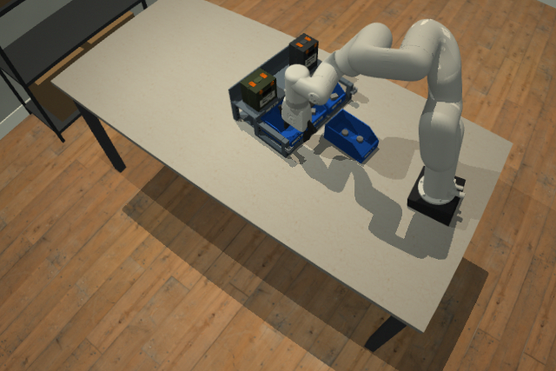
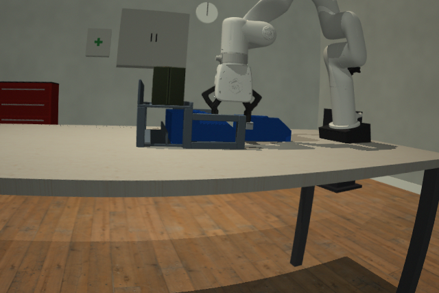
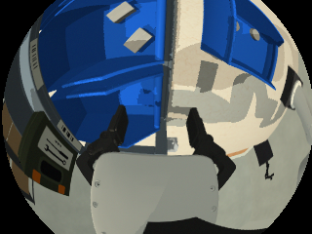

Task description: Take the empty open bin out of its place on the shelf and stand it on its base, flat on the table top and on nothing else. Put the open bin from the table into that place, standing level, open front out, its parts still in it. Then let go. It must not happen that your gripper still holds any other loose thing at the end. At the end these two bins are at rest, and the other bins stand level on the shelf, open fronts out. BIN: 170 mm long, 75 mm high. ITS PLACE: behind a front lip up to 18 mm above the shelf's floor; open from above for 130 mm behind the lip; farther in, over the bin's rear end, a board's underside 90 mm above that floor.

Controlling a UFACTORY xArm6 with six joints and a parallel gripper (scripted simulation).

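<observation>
The empty bin (image 1: 274,117) (image 2: 210,130) (image 3: 85,119) stands in the end place of the grey shelf (image 1: 234,93) (image 2: 187,128), behind its front lip. My gripper (image 1: 296,132) (image 2: 231,114) (image 3: 157,114) is open, pointing down at the front of this bin. In the wrist view one finger is over the bin's inside and the other is outside the front lip; nothing is held. Whether the fingertips reach below the rim is hard to tell. The bin with round parts (image 1: 340,144) (image 2: 265,129) (image 3: 216,29) stands upright on the table in front of the shelf, its low front toward the arm's base.
A neighbouring bin (image 3: 73,46) with blocky parts stands beside the empty bin, with another bin beyond. A dark green case (image 1: 259,89) (image 2: 168,86) (image 3: 49,156) and a black case (image 1: 302,52) stand on the shelf's upper board. The side rail (image 2: 216,117) flanks the empty bin.
</observation>
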